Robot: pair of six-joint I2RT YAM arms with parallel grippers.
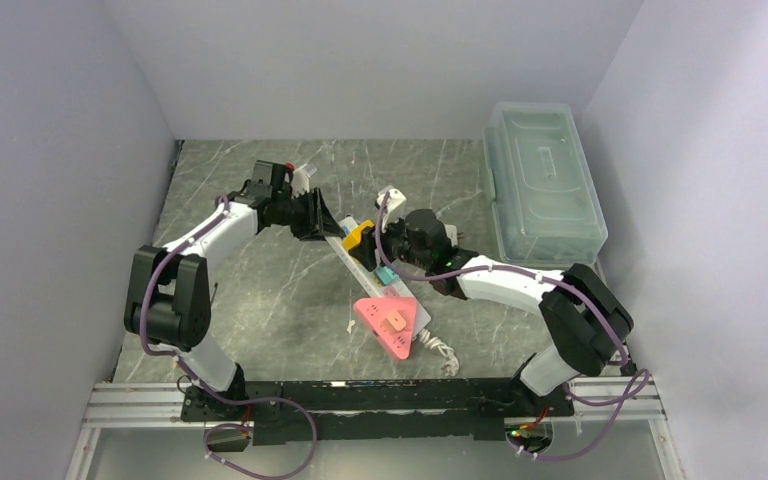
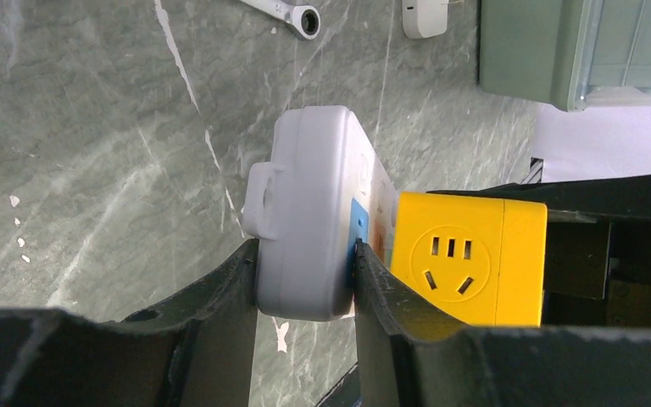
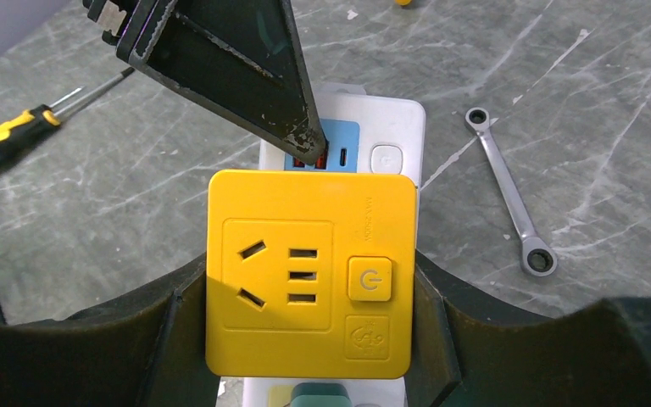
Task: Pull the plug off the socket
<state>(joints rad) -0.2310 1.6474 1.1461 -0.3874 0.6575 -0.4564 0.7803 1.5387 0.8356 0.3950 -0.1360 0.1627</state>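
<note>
Firmly, left jaws clamp the white socket (image 2: pixel 305 195) end-on while right jaws hold its yellow cube plug (image 3: pixel 305 271)

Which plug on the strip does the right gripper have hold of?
The yellow cube, clamped between the right gripper's fingers near the strip's end; the teal plug and pink triangular plug sit farther along.

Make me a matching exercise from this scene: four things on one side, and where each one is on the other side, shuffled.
Things:
1 yellow plug
2 white socket strip
3 wrench
4 clear box

Places:
A clamped in the left pincer
B far right of the table
C lying loose on the table
D clamped in the right pincer

Pairs: 1-D, 2-A, 3-C, 4-B
</note>
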